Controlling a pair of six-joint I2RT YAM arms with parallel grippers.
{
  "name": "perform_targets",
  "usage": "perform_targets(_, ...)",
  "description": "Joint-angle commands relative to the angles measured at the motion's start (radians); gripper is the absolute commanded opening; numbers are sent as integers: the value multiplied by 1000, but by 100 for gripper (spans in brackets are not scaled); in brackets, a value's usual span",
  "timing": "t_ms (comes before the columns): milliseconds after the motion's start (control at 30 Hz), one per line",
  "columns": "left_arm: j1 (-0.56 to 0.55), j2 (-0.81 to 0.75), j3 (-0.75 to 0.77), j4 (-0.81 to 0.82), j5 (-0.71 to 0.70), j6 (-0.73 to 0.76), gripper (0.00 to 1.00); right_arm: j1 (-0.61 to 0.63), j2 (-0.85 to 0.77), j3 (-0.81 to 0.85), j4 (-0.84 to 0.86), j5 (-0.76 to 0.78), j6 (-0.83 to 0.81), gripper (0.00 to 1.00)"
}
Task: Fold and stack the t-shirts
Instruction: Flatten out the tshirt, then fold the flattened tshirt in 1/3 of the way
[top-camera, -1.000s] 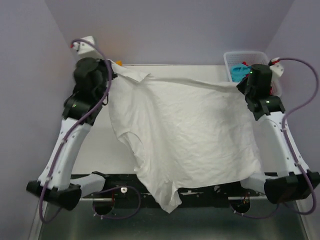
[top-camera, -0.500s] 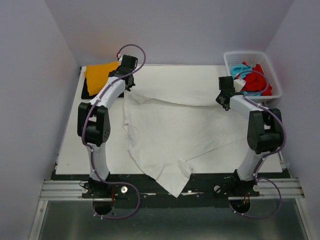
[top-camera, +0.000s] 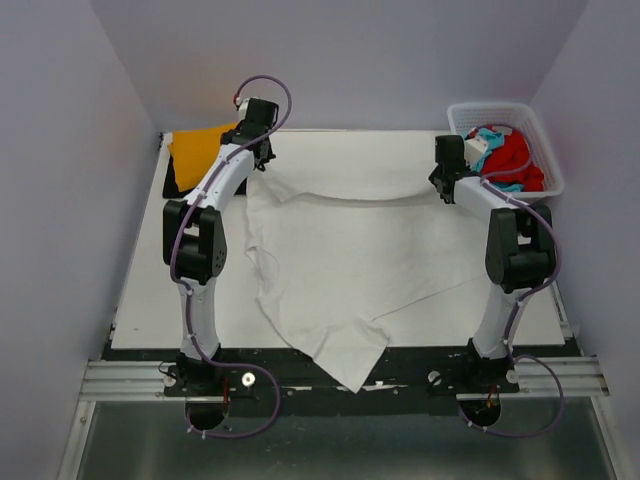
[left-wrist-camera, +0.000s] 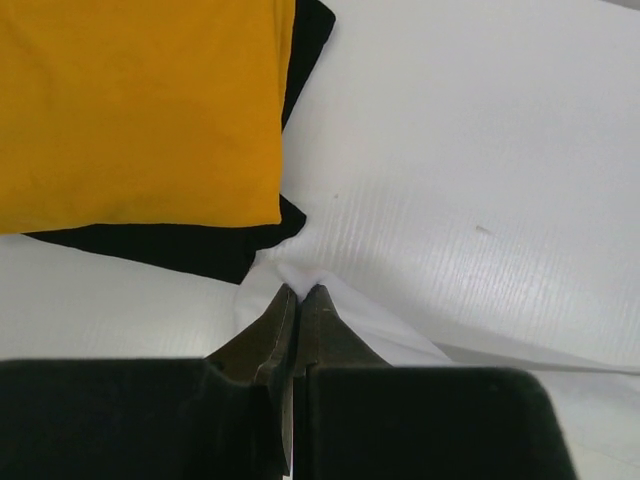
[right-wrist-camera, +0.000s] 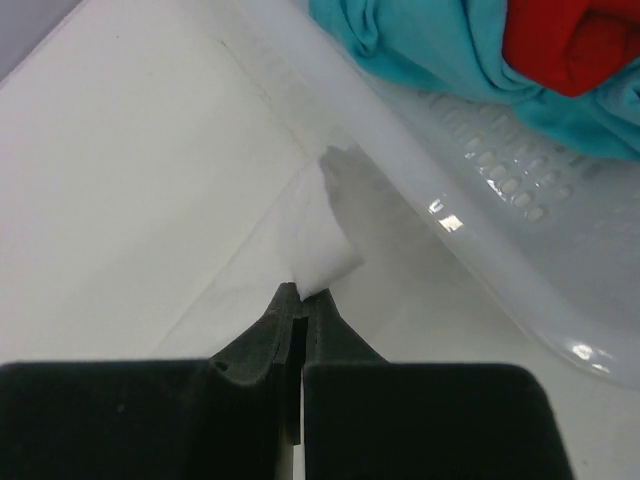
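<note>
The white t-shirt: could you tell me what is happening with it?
The left gripper and right gripper are each shut on a far corner of the white t-shirt, which lies spread on the table, its near end over the edge. An orange t-shirt lies folded on a black t-shirt beside it.

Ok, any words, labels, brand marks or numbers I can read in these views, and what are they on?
None: no text can be read in any view.
The white t-shirt, orange t-shirt, black t-shirt under it, and the red t-shirt and turquoise t-shirt in the basket are plain where they show.
The left end effector and right end effector carry no legible marking.
</note>
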Motion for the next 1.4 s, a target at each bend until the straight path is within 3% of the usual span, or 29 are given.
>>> perform_targets(0,12,74,101,-86,33,-73,0,-6,83,93,9,76,-37,1)
perform_targets(167,12,48,56,-100,35,-112,0,-6,155,172,-15,95,-58,1)
perform_targets(633,-17,-356,-476,-60,55,-362,0,-6,178,247,-71,115,-124,2)
perform_targets(867,-99,-562,-697,-76,32,-528,0,-6,167,268,-123,92,-152,2)
perform_targets(1167,-230,-714,-839,-177,-58,-721,0,-6,141,275,-188,79,-182,2)
perform_targets(1367,-288,-779,-909,-188,-45,-793,0,-6,136,276,-218,87,-202,3)
